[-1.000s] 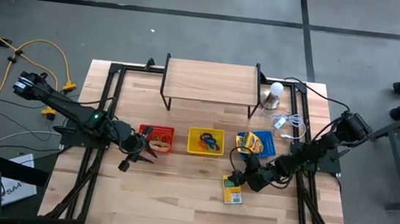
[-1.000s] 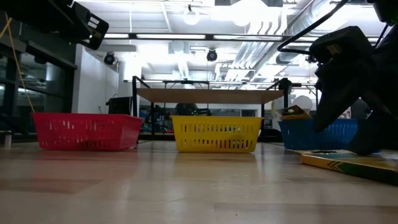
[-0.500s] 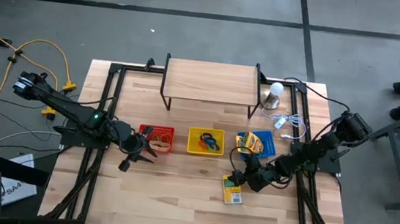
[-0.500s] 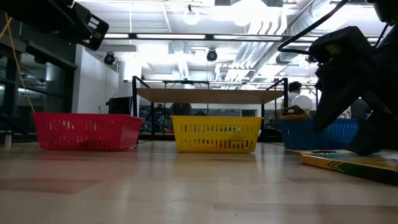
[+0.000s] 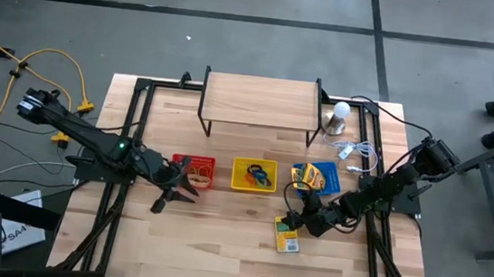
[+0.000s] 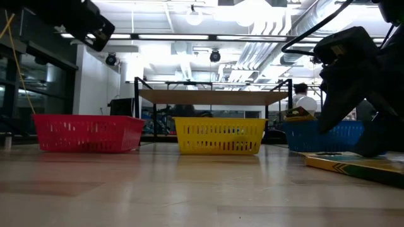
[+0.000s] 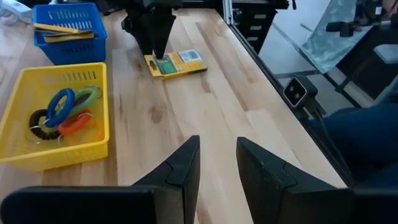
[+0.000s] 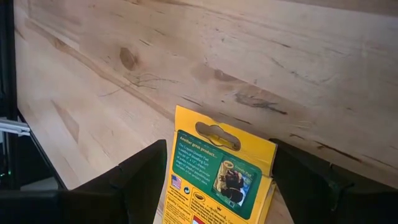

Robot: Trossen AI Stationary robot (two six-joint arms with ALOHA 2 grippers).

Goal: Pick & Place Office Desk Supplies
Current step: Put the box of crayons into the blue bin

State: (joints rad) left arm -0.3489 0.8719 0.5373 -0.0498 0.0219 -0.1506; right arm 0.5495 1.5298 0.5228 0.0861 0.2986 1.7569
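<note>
The crayon box (image 8: 214, 180) on the table is showing its yellow-and-green back panel with a hang hole at the top, a small flag mark and lines of print too small to read; no brand name is legible. It is lying flat on the wooden table (image 5: 219, 236), in front of the blue basket (image 5: 315, 178), with the right gripper (image 5: 292, 221) sitting low over its upper end. The right fingers are standing apart on either side of the box, straddling it without pressing on it as far as the wrist view shows.

The blue basket is holding more yellow crayon boxes (image 7: 57, 31). The yellow basket (image 7: 99, 144) in the middle is holding coiled rings (image 7: 65, 112) in blue, green, orange and black. The red basket (image 5: 193, 171) is holding tan rubber bands (image 5: 198, 179).

The left gripper (image 5: 171, 199) is hanging above the bare table just in front of the red basket, its fingers parted a little and holding nothing
</note>
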